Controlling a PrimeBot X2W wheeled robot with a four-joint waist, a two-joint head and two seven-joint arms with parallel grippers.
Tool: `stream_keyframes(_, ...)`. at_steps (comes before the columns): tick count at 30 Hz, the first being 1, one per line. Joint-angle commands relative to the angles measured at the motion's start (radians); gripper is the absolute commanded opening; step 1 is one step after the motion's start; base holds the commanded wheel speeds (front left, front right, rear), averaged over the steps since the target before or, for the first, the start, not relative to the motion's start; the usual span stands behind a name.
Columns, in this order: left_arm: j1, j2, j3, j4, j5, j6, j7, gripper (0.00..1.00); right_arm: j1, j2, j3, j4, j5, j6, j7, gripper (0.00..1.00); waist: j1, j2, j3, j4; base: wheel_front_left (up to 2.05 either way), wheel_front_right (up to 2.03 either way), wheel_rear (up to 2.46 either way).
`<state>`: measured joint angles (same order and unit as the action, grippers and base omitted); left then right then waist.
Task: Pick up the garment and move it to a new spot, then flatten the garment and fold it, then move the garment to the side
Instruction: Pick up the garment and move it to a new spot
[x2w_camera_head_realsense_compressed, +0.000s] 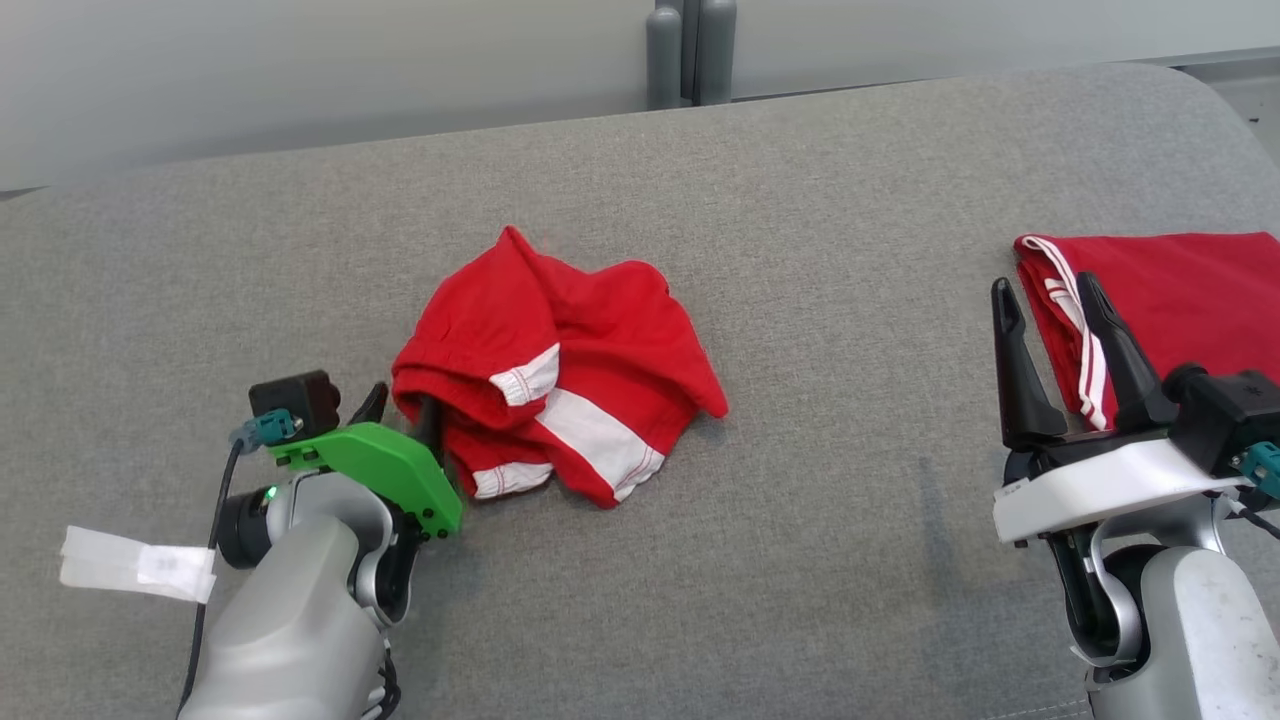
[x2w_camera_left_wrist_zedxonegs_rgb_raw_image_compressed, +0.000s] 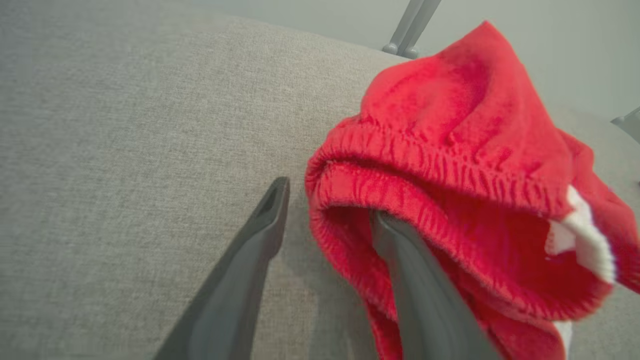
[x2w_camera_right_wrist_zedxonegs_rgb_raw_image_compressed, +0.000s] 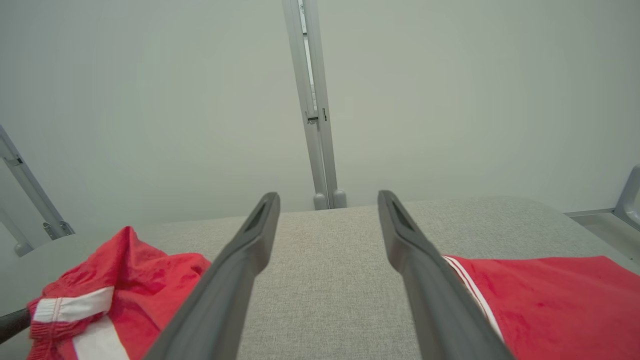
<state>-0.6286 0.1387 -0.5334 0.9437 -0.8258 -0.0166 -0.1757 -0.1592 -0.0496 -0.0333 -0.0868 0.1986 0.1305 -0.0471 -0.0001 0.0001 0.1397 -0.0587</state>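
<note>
The garment is a crumpled pair of red shorts with white stripes, heaped in the middle of the grey padded surface. My left gripper sits at the heap's left edge, open. In the left wrist view, one finger reaches inside the elastic waistband of the garment while the other finger is outside over the bare grey surface, and the left gripper is not clamping. My right gripper stands open at the right with nothing between its fingers. From the right wrist, the garment lies at the lower left of the right gripper.
A second red garment with white stripes lies folded flat at the right edge, just behind my right gripper; it is also the folded garment in the right wrist view. Grey posts stand behind the surface's far edge. Bare grey surface lies between the two garments.
</note>
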Motion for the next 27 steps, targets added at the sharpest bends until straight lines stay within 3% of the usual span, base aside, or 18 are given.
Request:
stream_keyframes(1,0.010,-0.006,0.004,0.013,-0.009,-0.007,-0.006,1.00,-0.006,-0.002,-0.001,0.003,0.003,0.000,-0.004,1.00,0.0001,-0.0001,-0.005,0.006,0.00,0.00,0.00)
stream_keyframes(12,0.039,-0.008,0.019,0.013,0.001,-0.034,-0.076,1.00,0.018,-0.002,-0.013,0.001,0.005,0.000,-0.001,1.00,0.0001,-0.0001,-0.033,0.037,0.00,0.00,0.00)
stream_keyframes(23,0.179,0.023,0.014,-0.293,0.065,0.028,-0.087,1.00,0.033,-0.002,-0.025,0.004,0.014,0.000,-0.008,1.00,0.0001,-0.0001,-0.046,0.055,0.00,0.00,0.00)
stream_keyframes(27,0.227,0.015,-0.017,-0.406,0.063,0.051,-0.033,1.00,0.034,-0.002,-0.022,0.006,0.015,0.000,-0.008,1.00,0.0001,-0.0001,-0.050,0.050,0.00,0.00,0.00)
